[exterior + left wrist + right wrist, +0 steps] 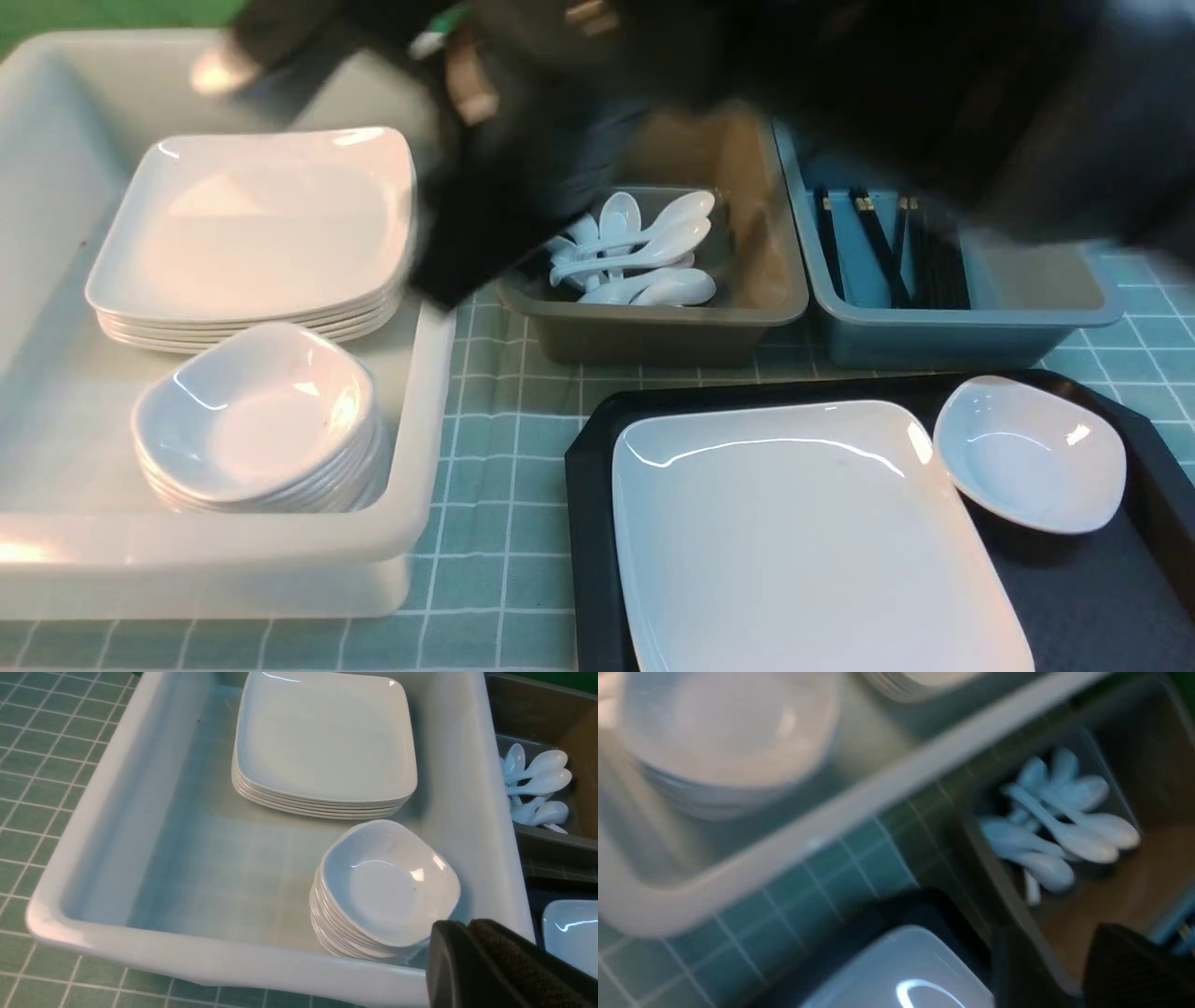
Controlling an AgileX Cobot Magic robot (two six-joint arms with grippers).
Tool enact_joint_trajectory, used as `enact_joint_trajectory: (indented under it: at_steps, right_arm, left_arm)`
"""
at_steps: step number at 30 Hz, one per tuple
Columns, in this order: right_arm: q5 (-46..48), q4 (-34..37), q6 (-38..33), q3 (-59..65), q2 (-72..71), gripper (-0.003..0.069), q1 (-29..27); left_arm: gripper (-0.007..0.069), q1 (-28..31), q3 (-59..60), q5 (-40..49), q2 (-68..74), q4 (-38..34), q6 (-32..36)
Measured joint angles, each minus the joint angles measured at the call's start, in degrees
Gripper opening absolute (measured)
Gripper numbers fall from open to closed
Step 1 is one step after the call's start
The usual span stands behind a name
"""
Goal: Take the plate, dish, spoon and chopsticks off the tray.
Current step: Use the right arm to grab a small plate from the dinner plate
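Observation:
The black tray (1102, 597) lies at the front right. On it sit the large white square plate (803, 532) and a small white dish (1027, 457) at its far right corner. No spoon or chopsticks lie on the tray. Several white spoons (644, 252) are in the grey bin and several black chopsticks (887, 247) in the blue bin. My left gripper (467, 926) is shut and empty, high over the white bin's rim by the stacked dishes. My right gripper (1069, 952) is blurred, with a gap between its fingers and nothing in it, above the grey bin's near edge.
A big white bin (420, 523) on the left holds a stack of square plates (261, 224) and a stack of small dishes (252, 411). The grey bin (653, 341) and blue bin (962, 341) stand behind the tray. A blurred dark arm crosses the top of the front view.

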Motion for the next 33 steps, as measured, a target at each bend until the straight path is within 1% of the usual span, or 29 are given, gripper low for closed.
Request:
enact_joint_trajectory:
  at_steps: [1, 2, 3, 4, 6, 7, 9, 10, 11, 12, 14, 15, 16, 18, 22, 28, 30, 31, 33]
  right_arm:
    - [-0.1, 0.3, 1.1, 5.0, -4.3, 0.0094, -3.8]
    - [-0.1, 0.4, 1.2, 6.9, -5.0, 0.0086, -4.4]
    - [-0.1, 0.8, 1.6, 11.8, -8.2, 0.0059, -7.5]
    - [-0.1, 1.1, 1.7, 16.1, -10.7, 0.0049, -10.2]
    - [-0.2, 1.2, 1.8, 25.7, -16.0, 0.0056, -16.5]
    - [-0.4, 1.4, 1.8, 32.0, -18.9, 0.0093, -20.7]
    - [-2.2, 1.9, 1.8, 40.8, -22.3, 0.0189, -27.2]
    - [-5.5, 2.1, 1.8, 46.0, -23.2, 0.0276, -29.9]
    - [-8.8, 2.4, 1.6, 49.8, -23.7, 0.0351, -32.2]
    - [-10.9, 2.6, 1.4, 52.5, -23.7, 0.0393, -33.7]
    - [-17.3, 3.0, 0.2, 57.5, -22.8, 0.0507, -35.6]
    - [-21.1, 3.0, -0.4, 60.6, -21.3, 0.0549, -36.2]
    - [-23.4, 3.2, -0.9, 62.2, -19.6, 0.0564, -36.3]
    - [-26.0, 3.3, -1.4, 63.4, -17.4, 0.0564, -36.3]
    - [-30.3, 2.1, -1.5, 63.6, -12.3, 0.0538, -36.3]
    - [-32.7, -2.0, -0.1, 63.6, -7.7, 0.0522, -36.3]
    - [-33.9, -3.7, 1.4, 63.6, -5.9, 0.0486, -36.4]
    - [-34.1, -3.9, 1.4, 63.6, -5.8, 0.0480, -36.4]
    - [-34.5, -4.5, 2.2, 63.6, -5.3, 0.0378, -36.4]
  left_arm:
    - [0.0010, 0.0, 0.0, 0.0, 0.2, -1.9, 1.2]
    - [0.0010, 0.0, 0.0, 0.0, 0.3, -2.6, 1.7]
    - [0.0010, 0.0, 0.0, 0.1, 0.6, -4.7, 2.8]
    - [0.0010, 0.0, 0.0, 0.1, 1.2, -7.1, 4.3]
    - [0.0010, 0.0, 0.0, 0.1, 2.7, -10.9, 7.2]
    - [0.0010, 0.0, 0.0, 0.1, 4.4, -14.8, 9.8]
    - [0.0010, 0.0, 0.0, 0.1, 7.2, -19.8, 13.4]
    - [0.0010, 0.0, 0.0, 0.1, 9.2, -23.3, 15.7]
    - [0.0010, 0.0, 0.0, 0.0, 10.8, -25.0, 17.6]
    - [0.0010, 0.0, 0.0, 0.0, 12.1, -26.5, 18.7]
    - [0.0010, 0.0, 0.0, 0.0, 14.9, -28.8, 21.0]
    - [0.0010, 0.0, 0.0, -0.1, 17.1, -29.8, 22.2]
    - [0.0010, 0.0, 0.0, -0.1, 18.5, -30.1, 22.9]
    - [0.0010, 0.0, 0.0, -0.1, 19.9, -30.3, 23.5]
    - [0.0010, 0.0, 0.0, -0.8, 20.6, -30.2, 23.8]
    - [0.0010, 0.0, 0.0, -1.0, 20.6, -30.1, 23.9]
    - [0.0010, 0.0, 0.0, -1.1, 20.6, -29.8, 24.1]
    - [0.0010, 0.0, 0.0, -1.2, 20.6, -29.8, 24.1]
    - [0.0010, 0.0, 0.0, -1.2, 20.6, -29.7, 24.1]
